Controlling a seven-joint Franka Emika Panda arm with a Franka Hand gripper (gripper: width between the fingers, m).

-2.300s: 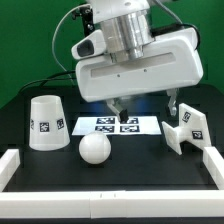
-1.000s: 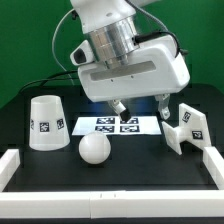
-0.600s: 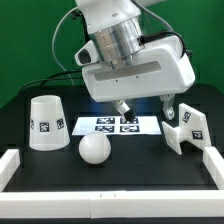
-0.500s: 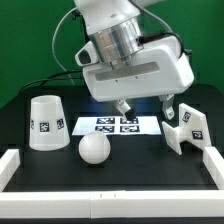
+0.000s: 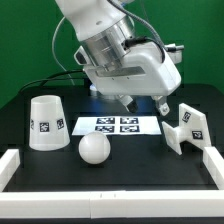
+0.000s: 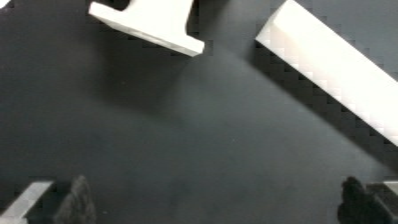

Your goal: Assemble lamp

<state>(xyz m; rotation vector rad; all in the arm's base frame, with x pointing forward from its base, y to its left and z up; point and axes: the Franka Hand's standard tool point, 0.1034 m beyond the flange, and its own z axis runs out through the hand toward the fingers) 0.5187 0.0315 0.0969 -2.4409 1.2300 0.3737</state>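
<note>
The white cone shade [image 5: 45, 122] stands on the black table at the exterior view's left, tag facing front. The white ball bulb [image 5: 94, 150] lies in front of the marker board [image 5: 117, 125]. The angular base block [image 5: 185, 130] with tags stands at the exterior view's right; it also shows in the wrist view [image 6: 157, 22]. My gripper [image 5: 145, 105] hangs tilted above the table between the marker board and the base, touching nothing. In the wrist view the gripper [image 6: 214, 205] is open and empty, with bare black table between its fingers [image 6: 63, 200].
A low white rail [image 5: 110, 188] borders the table at the front and both sides; part of it shows in the wrist view [image 6: 338, 60] beside the base. Black cables run behind the arm in front of the green backdrop.
The arm has turned and tilted the open gripper. Shade, bulb and base have not moved.
</note>
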